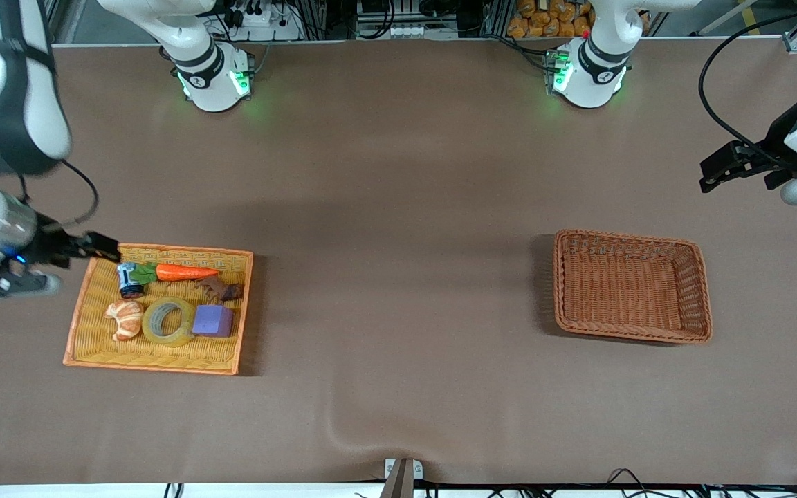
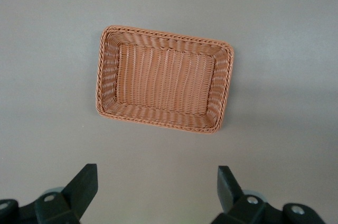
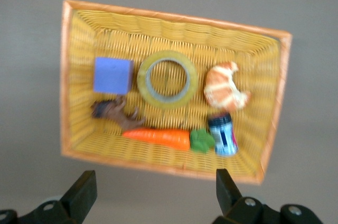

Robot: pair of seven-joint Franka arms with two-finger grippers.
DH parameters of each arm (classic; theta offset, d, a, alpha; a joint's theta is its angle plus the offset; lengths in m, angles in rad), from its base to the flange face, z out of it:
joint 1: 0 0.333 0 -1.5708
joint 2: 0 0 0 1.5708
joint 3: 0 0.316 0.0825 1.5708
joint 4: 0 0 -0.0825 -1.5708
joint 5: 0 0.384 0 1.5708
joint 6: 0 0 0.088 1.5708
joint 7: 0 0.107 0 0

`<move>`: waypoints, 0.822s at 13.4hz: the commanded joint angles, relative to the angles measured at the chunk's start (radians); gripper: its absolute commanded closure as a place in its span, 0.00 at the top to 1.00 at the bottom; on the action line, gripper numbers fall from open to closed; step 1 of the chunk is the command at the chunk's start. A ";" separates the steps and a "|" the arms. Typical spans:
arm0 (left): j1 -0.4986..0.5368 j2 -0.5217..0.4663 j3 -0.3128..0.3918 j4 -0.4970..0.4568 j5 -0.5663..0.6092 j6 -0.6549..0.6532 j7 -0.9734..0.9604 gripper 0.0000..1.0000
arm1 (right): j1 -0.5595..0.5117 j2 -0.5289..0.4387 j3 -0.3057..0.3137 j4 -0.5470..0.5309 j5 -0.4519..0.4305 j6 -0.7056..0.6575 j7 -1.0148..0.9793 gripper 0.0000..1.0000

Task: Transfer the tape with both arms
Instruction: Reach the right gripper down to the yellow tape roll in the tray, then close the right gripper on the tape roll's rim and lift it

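The tape (image 1: 168, 321) is a yellowish translucent ring lying flat in the yellow basket (image 1: 87, 346), between a croissant and a purple cube. It also shows in the right wrist view (image 3: 168, 80). My right gripper (image 1: 97, 245) is open and empty, up in the air over the basket's edge at the right arm's end of the table. My left gripper (image 1: 717, 169) is open and empty, high over bare table at the left arm's end, beside the brown basket (image 1: 699, 277). In the left wrist view the brown basket (image 2: 105, 76) is empty.
The yellow basket also holds a croissant (image 1: 124, 319), a purple cube (image 1: 212, 321), a carrot (image 1: 184, 272), a small can (image 1: 129, 279) and a brown figure (image 1: 222, 290). A wide stretch of brown table lies between the two baskets.
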 commanded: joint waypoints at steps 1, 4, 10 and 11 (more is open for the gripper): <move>0.003 -0.001 -0.004 0.013 0.019 -0.019 -0.006 1.00 | -0.004 0.093 -0.001 -0.039 0.014 0.142 -0.122 1.00; -0.009 0.004 -0.004 0.013 0.019 -0.019 -0.011 1.00 | 0.007 0.154 -0.001 -0.087 0.014 0.221 -0.227 1.00; -0.015 0.005 -0.010 0.042 0.011 -0.019 -0.013 1.00 | 0.014 0.265 0.001 -0.092 0.014 0.304 -0.382 1.00; -0.015 0.008 -0.010 0.042 0.019 -0.019 -0.014 1.00 | 0.028 0.276 0.005 -0.092 0.014 0.308 -0.414 1.00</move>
